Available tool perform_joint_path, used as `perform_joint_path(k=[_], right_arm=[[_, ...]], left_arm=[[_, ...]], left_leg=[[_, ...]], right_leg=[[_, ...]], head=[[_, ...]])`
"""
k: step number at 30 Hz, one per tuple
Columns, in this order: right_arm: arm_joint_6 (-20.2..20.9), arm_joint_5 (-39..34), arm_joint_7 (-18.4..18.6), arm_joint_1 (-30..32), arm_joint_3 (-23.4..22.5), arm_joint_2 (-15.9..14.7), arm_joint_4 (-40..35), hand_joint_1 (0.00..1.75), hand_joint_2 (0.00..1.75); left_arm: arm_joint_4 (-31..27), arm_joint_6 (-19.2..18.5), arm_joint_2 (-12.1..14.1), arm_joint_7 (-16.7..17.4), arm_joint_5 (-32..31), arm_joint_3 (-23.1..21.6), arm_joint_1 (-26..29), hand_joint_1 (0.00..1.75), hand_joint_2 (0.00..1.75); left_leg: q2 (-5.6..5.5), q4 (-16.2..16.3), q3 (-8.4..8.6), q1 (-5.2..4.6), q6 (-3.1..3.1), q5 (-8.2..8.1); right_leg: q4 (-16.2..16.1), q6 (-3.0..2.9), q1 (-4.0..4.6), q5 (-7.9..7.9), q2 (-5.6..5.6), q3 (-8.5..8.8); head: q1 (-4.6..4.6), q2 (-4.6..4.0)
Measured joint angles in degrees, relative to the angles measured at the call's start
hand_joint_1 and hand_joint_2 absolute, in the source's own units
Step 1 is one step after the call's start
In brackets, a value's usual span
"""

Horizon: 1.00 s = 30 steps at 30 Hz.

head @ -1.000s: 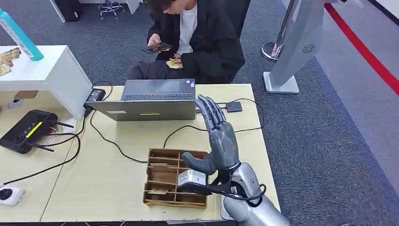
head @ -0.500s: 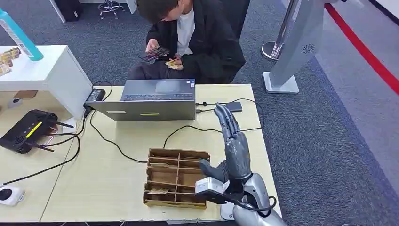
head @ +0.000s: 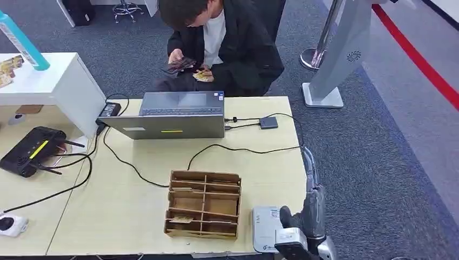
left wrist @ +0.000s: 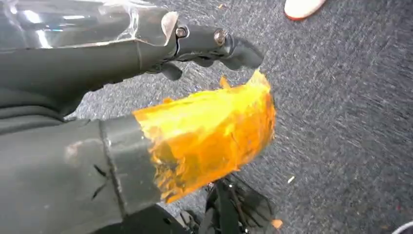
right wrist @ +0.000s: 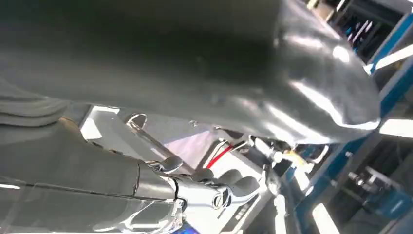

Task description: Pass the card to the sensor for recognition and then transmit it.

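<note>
Head view: right robot hand point(head: 310, 208) has dropped back from above the desk point(head: 135, 216) to its right front edge. Fingers are straight and nothing is held, so it is released. It looks like a retreat after releasing the card into the organizer, so the pass to the sensor looks already done. Cardboard organizer point(head: 203, 205): card point(head: 182, 220) lies in the front-left compartment, with something flat in a rear-left slot, a thin card edge in the front-right one and the other slots looking bare. Grey box point(head: 264, 228) sits just beside the organizer. Small dark reader point(head: 269, 123) is cabled to the laptop point(head: 176, 114); a person point(head: 227, 38) sits behind.

Left wrist view: left robot hand point(left wrist: 195, 112) hangs over carpet, loose, grasping nothing.

Right wrist view: blurred, fingers point(right wrist: 234, 185) holding nothing.
</note>
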Motion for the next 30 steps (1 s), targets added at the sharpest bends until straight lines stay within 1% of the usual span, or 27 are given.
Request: perform_joint_path(k=[5,12,14,18,25,30], right_arm=[[0.04,-1.45,-0.35,1.69,-0.85,0.0,-1.93,0.0,0.0],[0.04,-1.56,-0.46,2.3,-1.11,0.0,-2.82,0.0,0.0],[0.43,-2.75,-1.05,2.38,-1.18,0.0,-2.98,0.0,0.0],[3.04,-6.91,-3.44,2.43,-1.2,0.15,-3.7,0.0,0.0],[8.13,-17.65,-7.89,2.31,0.0,0.81,-5.95,0.0,0.0],[11.19,-19.44,-8.26,1.67,0.19,1.62,-6.47,0.0,0.0]], left_arm=[[0.0,0.17,0.0,0.51,0.02,0.0,-0.35,0.0,0.0],[0.0,0.2,0.0,0.51,0.02,0.0,-0.53,0.0,0.0],[0.0,0.39,0.0,0.96,0.02,0.0,-0.59,0.0,0.0],[-0.04,1.18,0.02,2.56,-0.13,-0.59,-0.73,0.0,0.0],[-0.37,-0.77,0.37,4.29,-0.04,-4.07,-1.25,0.0,0.0],[-0.37,-0.87,0.31,4.38,0.07,-5.79,-1.49,0.0,0.0]], left_leg=[[-0.01,0.01,0.0,-0.01,0.0,0.0],[-0.01,0.01,0.0,-0.01,0.0,0.0],[-0.01,0.01,0.0,-0.01,0.0,0.0],[-0.01,0.01,-0.01,-0.01,0.0,0.0],[-0.02,0.0,-0.02,0.0,0.0,0.0],[-0.01,0.0,-0.01,-0.01,0.0,0.0]], right_leg=[[0.0,0.01,-0.01,0.0,0.01,0.0],[0.0,0.01,-0.01,0.0,0.01,0.0],[0.0,0.01,-0.01,0.0,0.01,0.0],[0.0,0.01,-0.01,0.0,0.01,0.0],[0.0,0.01,0.0,0.0,0.0,0.02],[0.0,0.01,-0.01,0.0,0.0,0.02]], head=[[0.02,0.0],[0.0,0.0],[0.0,0.0],[0.0,0.0],[0.02,0.0],[0.02,0.0]])
